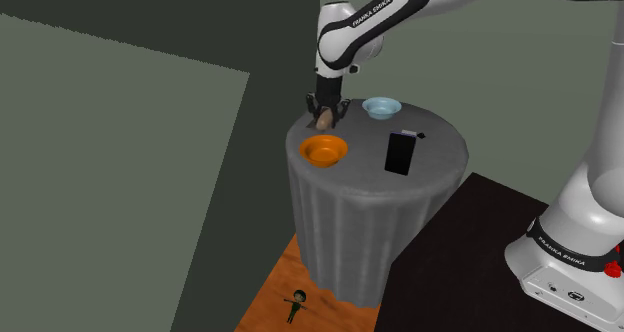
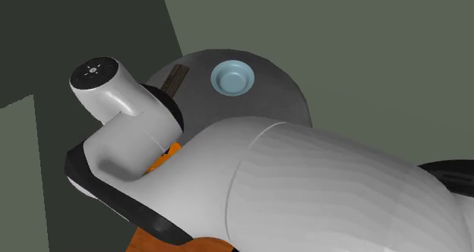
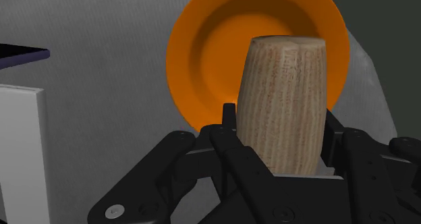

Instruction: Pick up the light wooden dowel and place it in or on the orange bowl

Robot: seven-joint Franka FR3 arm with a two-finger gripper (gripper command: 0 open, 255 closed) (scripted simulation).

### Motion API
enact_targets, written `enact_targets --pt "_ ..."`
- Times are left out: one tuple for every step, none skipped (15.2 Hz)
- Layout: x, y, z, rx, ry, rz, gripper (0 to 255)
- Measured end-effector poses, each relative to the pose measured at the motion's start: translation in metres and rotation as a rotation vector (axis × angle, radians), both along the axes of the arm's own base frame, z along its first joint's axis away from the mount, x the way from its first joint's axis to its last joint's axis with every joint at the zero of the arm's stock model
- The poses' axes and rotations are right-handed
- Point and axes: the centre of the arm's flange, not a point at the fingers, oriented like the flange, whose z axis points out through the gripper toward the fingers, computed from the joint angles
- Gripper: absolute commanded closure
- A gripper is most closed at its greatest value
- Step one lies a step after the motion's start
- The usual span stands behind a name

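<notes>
- The gripper [image 3: 280, 145] clasps the pale wooden dowel [image 3: 283, 94] just past the far rim of the orange bowl [image 1: 325, 152].
- If released here, the dowel would likely land on the table just behind the bowl.

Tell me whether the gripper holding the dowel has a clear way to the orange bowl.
Probably yes: the gripper, shut on the dowel, hangs close by the orange bowl, nothing between them; the black box stands off to the side.
</notes>
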Motion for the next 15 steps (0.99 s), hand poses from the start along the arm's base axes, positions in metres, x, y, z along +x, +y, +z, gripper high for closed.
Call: enact_targets --pt "-0.003 0.011 0.0 0.0 0.0 0.0 255" --pt "-0.005 0.017 -0.002 0.0 0.0 0.0 255" --pt "-0.005 0.021 -0.007 0.0 0.0 0.0 255" --pt "-0.005 0.023 -0.011 0.0 0.0 -0.001 255" --pt "-0.006 0.023 -0.016 0.0 0.0 -0.001 255" --pt "-0.005 0.023 -0.022 0.0 0.001 -0.001 255" --pt "-0.005 0.023 -0.027 0.0 0.001 -0.001 255" --pt "-0.005 0.024 -0.033 0.0 0.001 -0.001 255" --pt "-0.006 0.024 -0.037 0.0 0.001 -0.001 255" --pt "-0.006 0.024 -0.043 0.0 0.001 -0.001 255" --pt "-0.005 0.024 -0.048 0.0 0.001 -0.001 255" --pt "-0.005 0.025 -0.053 0.0 0.001 -0.001 255" --pt "-0.006 0.024 -0.059 0.0 0.001 -0.001 255" --pt "-0.006 0.024 -0.063 0.0 0.001 -0.001 255" --pt "-0.006 0.024 -0.065 0.0 0.001 -0.001 255"
